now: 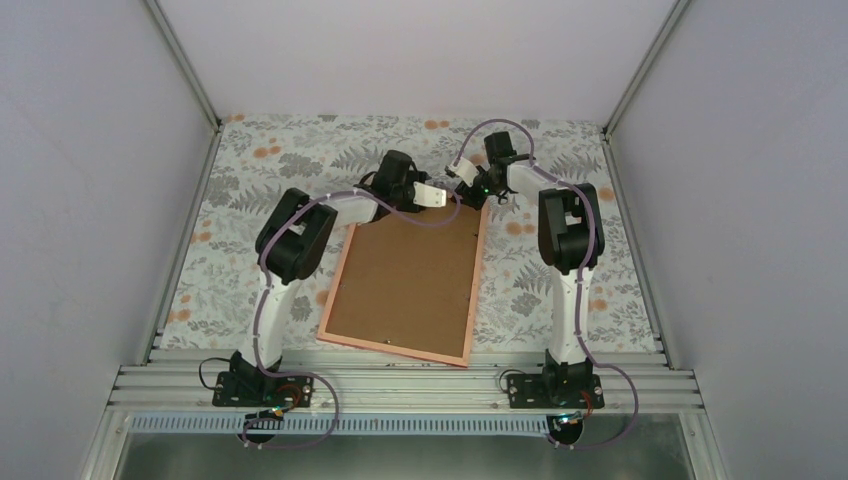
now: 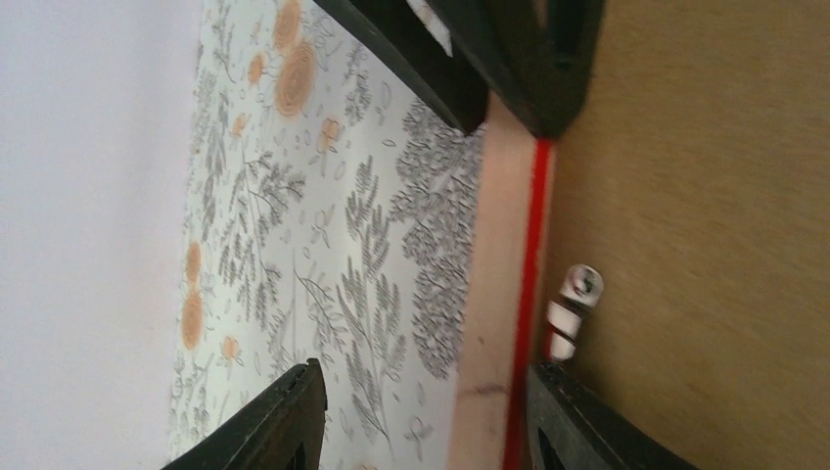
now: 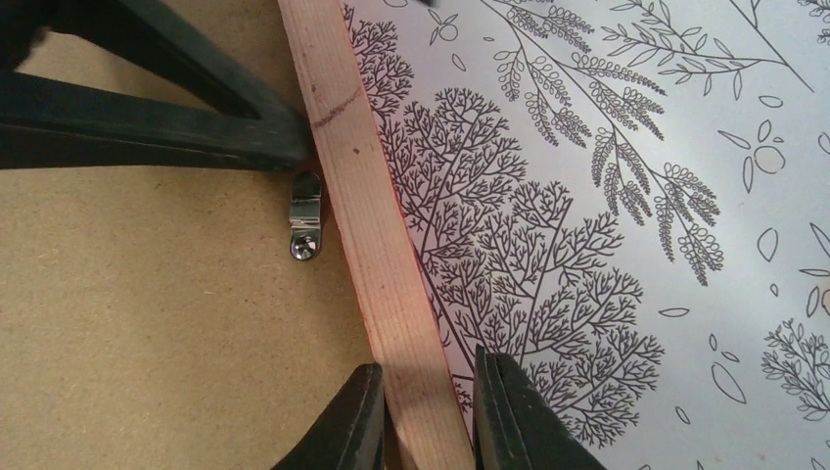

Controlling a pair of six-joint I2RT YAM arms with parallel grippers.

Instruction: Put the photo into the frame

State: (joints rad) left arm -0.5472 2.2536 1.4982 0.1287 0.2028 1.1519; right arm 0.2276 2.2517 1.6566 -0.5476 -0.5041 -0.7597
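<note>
The frame [image 1: 395, 347] lies face down on the table, its pale orange-pink back up and a brown backing board [image 1: 410, 280] inside it. The photo is not in view. My right gripper [image 1: 478, 190] is at the frame's far right corner. In the right wrist view the right gripper [image 3: 428, 364] is shut across the frame's wooden rail [image 3: 367, 196]. My left gripper [image 1: 440, 196] is at the far edge beside it. In the left wrist view the left gripper [image 2: 426, 377] is open and straddles the rail [image 2: 494, 245], one finger over the backing board [image 2: 705, 245], the other over the cloth.
A floral tablecloth [image 1: 560, 290] covers the table. A small metal clip [image 3: 305, 213] sits on the backing board by the rail, also visible as the clip [image 2: 573, 311] in the left wrist view. White walls enclose the table. The two grippers are nearly touching.
</note>
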